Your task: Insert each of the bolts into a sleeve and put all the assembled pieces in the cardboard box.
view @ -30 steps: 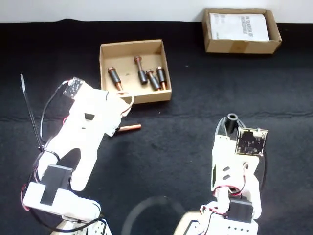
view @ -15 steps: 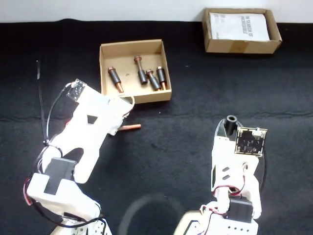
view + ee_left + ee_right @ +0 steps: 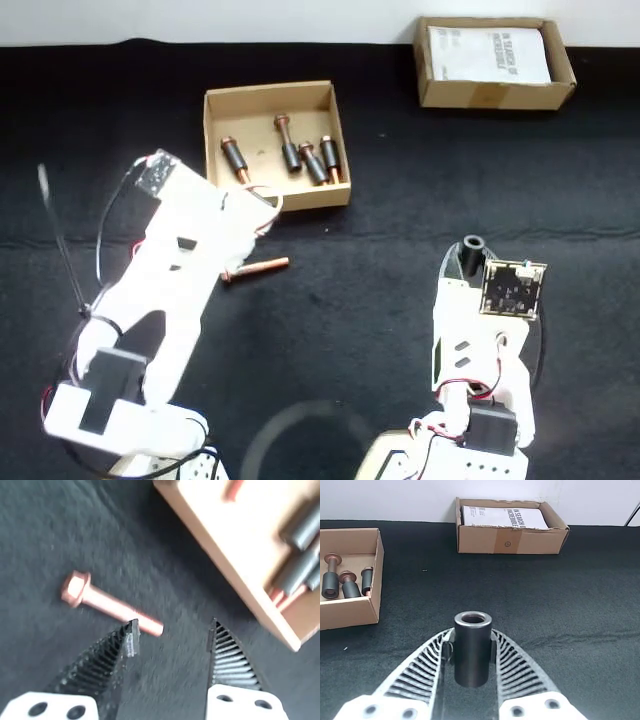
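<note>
1. Swung the left arm [image 3: 170, 270] forward toward the cardboard box [image 3: 300, 197] over the last second, uncovering the whole copper bolt [image 3: 255, 268], head included. Looks to have nudged it slightly askew too. No movement from the right arm [image 3: 470, 340].
2. Left gripper [image 3: 173, 630]: spread wide, holding nothing, hanging over the black table [image 3: 360, 300] with one finger right above the bolt's plain end and the box wall just beside the other.
3. Right gripper [image 3: 472, 641]: clamped on a dark sleeve [image 3: 472, 655], held upright with the bore facing up, well apart from the bolt.
4. Already got four assembled pieces [image 3: 300, 155] lying in the box, so probably down to the last pair. Reckon the step in hand is picking up the bolt, not yet done.
5. Next move, best guess: shift over so the shank sits between both fingers, drop down and close on it. Then carry it across and line it up dead straight with that bore.
6. Worth watching: round shank on a flat mat, so could roll away if pinched off-centre.
</note>
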